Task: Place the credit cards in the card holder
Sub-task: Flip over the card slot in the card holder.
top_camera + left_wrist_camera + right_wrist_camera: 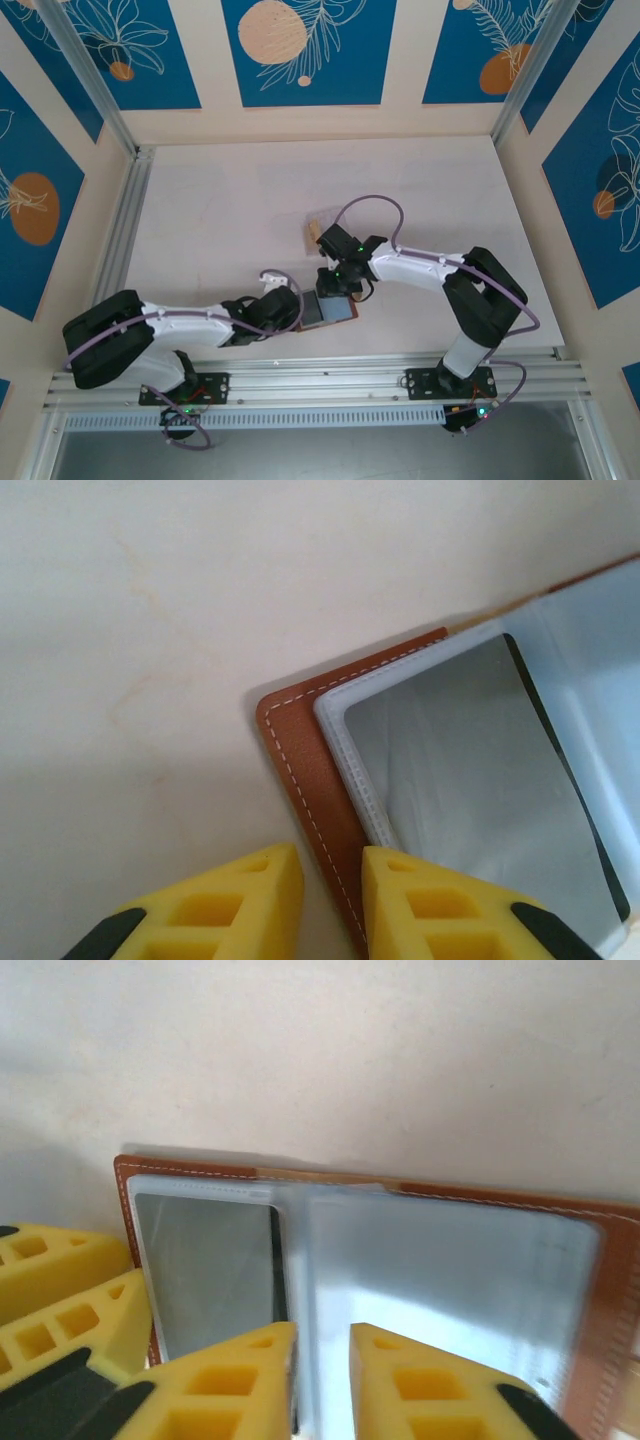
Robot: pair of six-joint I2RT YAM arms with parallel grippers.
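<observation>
Your card holder (pixel 328 310) lies open near the front edge of the pale worktop (pixel 220 220) (blue floral panels (pixel 305 50) wall it in). The left end effector (pixel 330 865) and right end effector (pixel 322 1345) stand slightly parted, clamping nothing.

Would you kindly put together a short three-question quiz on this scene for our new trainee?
1. True or false: the brown leather folding card holder lies closed on the pale table.
2. Where is the dark rectangular card? A) loose on the table; B) inside a clear plastic sleeve of the holder; C) standing on edge against the wall.
3. Which is at the holder's stitched outer edge, the left hand or the right hand?

Key: 1. False, it lies open. 2. B. 3. The left hand; the right hand is over the middle pages.
</observation>
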